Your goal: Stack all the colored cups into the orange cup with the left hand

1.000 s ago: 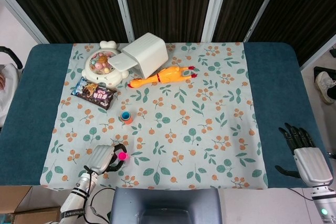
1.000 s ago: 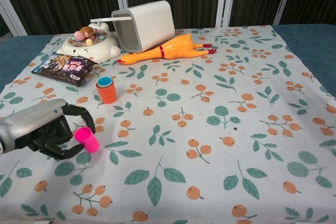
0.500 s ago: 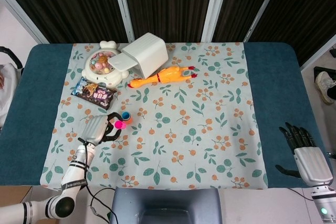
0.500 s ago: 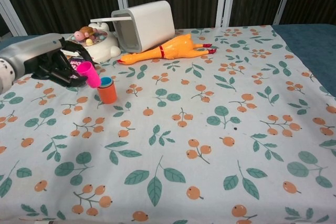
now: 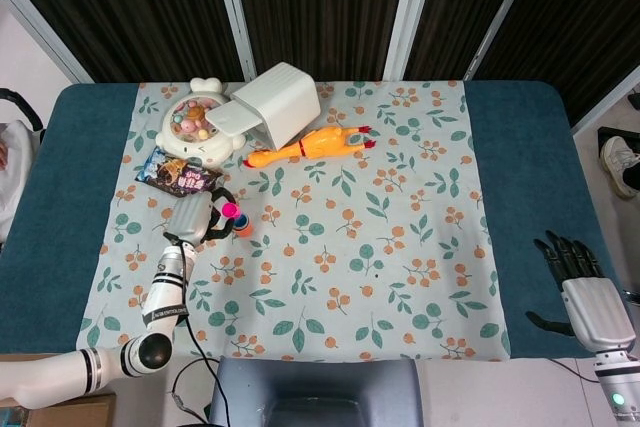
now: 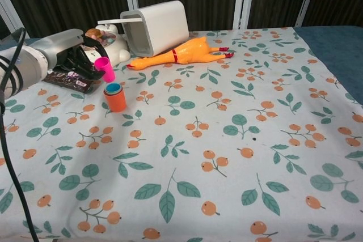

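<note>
1. The left hand (image 6: 79, 60) sits at the upper left of the chest view, its dark fingers (image 6: 91, 67) grasping a pink cup (image 6: 104, 68).
2. The pink cup is small, glossy and bright magenta, tapered, and tilted with its open mouth turned up and toward the hand. In the head view it shows as a pink spot (image 5: 230, 210) left of centre.
3. It hangs just above and slightly behind the orange cup (image 6: 115, 99), apart from it.
4. The orange cup stands upright on the flowered cloth (image 6: 227, 140), left of centre in the chest view, and carries a blue cup (image 6: 113, 88) nested in it, of which only the rim shows.
5. In the head view the orange cup (image 5: 243, 230) peeks out just below the pink one.
6. Behind the hand lie a dark snack packet (image 6: 71, 77) and a round white toy (image 6: 105, 46); to their right a white bin (image 6: 156, 26) lies on its side, with a yellow rubber chicken (image 6: 181, 53) in front of it.
7. The right hand (image 5: 585, 297) hovers at the lower right of the head view over the blue table (image 5: 520, 147), fingers released and spread, holding nothing.
</note>
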Motion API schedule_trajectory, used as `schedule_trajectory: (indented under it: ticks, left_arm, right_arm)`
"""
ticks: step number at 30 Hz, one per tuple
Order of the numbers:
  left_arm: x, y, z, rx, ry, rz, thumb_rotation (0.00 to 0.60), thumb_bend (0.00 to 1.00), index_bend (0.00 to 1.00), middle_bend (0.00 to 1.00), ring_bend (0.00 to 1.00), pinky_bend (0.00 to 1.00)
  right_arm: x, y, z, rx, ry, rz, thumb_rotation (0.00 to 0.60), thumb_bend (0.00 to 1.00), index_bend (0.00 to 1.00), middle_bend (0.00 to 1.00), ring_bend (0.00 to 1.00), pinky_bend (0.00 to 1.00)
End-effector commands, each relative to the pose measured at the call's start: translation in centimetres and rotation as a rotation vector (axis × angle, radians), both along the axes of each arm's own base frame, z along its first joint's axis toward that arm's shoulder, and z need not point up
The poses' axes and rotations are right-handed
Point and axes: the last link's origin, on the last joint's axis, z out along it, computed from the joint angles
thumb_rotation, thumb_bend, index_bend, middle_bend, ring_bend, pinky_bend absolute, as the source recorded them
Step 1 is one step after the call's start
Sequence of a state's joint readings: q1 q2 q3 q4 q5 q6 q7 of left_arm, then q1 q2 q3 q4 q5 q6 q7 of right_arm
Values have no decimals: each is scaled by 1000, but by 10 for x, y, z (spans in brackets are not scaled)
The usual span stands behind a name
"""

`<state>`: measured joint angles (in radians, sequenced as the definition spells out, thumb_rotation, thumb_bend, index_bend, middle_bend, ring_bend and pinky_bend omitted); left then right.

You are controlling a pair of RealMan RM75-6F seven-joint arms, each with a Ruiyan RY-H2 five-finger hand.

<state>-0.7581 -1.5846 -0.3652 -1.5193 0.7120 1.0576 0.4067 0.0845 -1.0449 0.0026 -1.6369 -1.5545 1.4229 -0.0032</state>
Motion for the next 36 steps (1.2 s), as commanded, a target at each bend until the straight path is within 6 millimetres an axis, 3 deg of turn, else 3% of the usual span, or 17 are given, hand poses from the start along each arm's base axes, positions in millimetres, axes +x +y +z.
schedule_trajectory:
  ticks: [1,17,20,22,23,29,30,31,33,34,35,36]
  left_arm:
    - [-1,0,-3,-1,25,-4,600,386,518,1000,1000,1000]
    - [-11,-8,-12,-40,49,1,600,386,493,1000,1000,1000]
    - [-12,-9,-15,-62,78,-6,600,387,326,1000,1000,1000]
    - [-11,-9,-16,-65,81,-4,600,380,102,1000,1000,1000]
    - [-11,-9,-16,-64,80,-2,600,377,51,1000,1000,1000]
    - [-10,-8,-13,-57,70,1,600,369,0,1000,1000,1000]
    - [-10,-8,-10,-55,64,0,600,368,0,1000,1000,1000]
    - [-14,-14,5,-18,72,-25,600,367,0,998,1000,1000]
    - [-27,-41,28,-10,75,-88,600,368,0,880,959,999]
    - [-36,-54,35,-27,81,-109,600,372,0,711,820,940]
    - [-47,-67,43,-49,97,-127,600,377,0,498,601,806]
    - [-63,-85,55,-69,130,-144,600,380,0,264,315,576]
  right_arm:
    - [0,0,0,-1,-2,0,600,205,0,0,0,0]
    - [0,0,0,-5,0,-3,600,205,0,0,0,0]
    - [0,-1,0,-6,1,-4,600,205,0,0,0,0]
    - [0,-1,0,-5,1,-4,600,205,0,0,0,0]
    - [0,-1,0,-5,1,-4,600,205,0,0,0,0]
    - [0,0,1,-6,-2,-2,600,205,0,0,0,0]
    - [0,0,1,-6,-3,-2,600,205,0,0,0,0]
    - [-1,1,2,-7,-3,-4,600,205,0,0,0,0]
    - [-1,2,4,-12,-3,-6,600,205,0,0,0,0]
    - [-2,2,4,-15,-3,-7,600,205,0,0,0,0]
    - [-2,2,5,-17,-2,-9,600,205,0,0,0,0]
    - [-2,3,4,-16,-1,-10,600,205,0,0,0,0]
